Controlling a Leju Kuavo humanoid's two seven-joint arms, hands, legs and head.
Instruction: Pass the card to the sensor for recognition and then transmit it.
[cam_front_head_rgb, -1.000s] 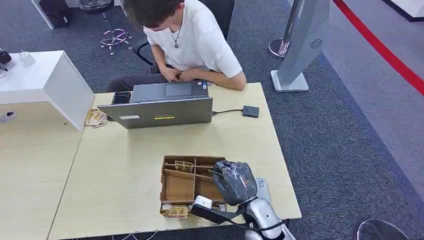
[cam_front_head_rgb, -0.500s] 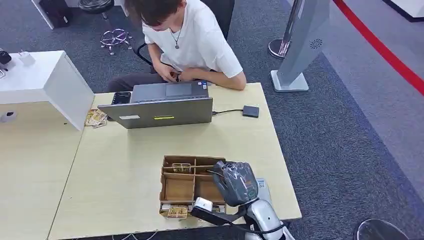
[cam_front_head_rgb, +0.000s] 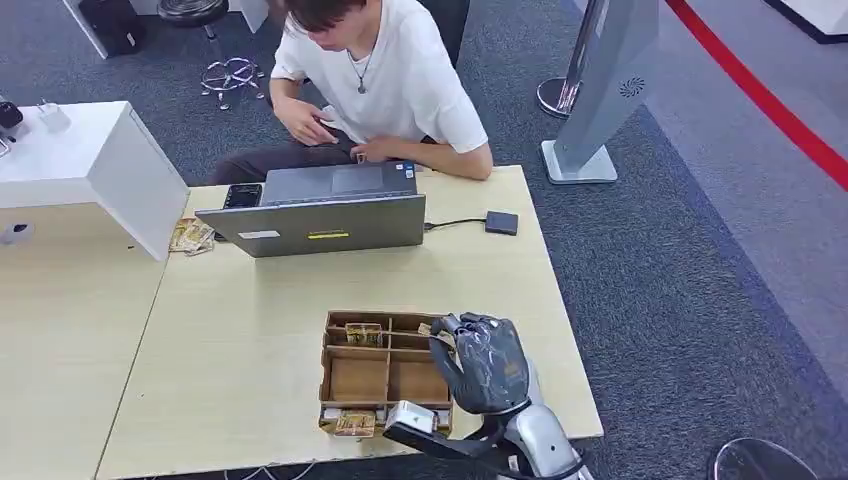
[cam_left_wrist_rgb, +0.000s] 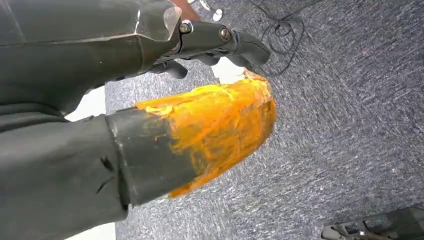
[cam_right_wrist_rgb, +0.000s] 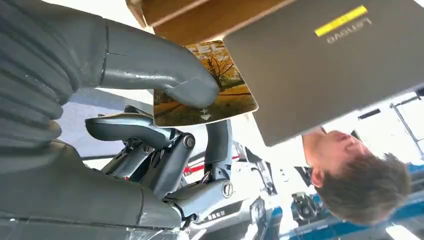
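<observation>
The card (cam_right_wrist_rgb: 205, 90), printed with an autumn-tree scene, is pinched between the thumb and a finger of the right hand (cam_front_head_rgb: 480, 362) at the lower centre of the head view, just beside the right edge of the cardboard box (cam_front_head_rgb: 375, 372). The pinch covers only one edge, so the card could swivel or slip out during transfer. The sensor (cam_front_head_rgb: 502, 222), a small black pad, lies well apart at the upper right of the desk (cam_front_head_rgb: 240, 330); the laptop (cam_front_head_rgb: 320, 222) and its cable (cam_front_head_rgb: 455, 223) flank the route, and a person (cam_front_head_rgb: 400, 80) sits behind it. The left hand (cam_left_wrist_rgb: 150, 115) holds nothing, its fingers apart.
</observation>
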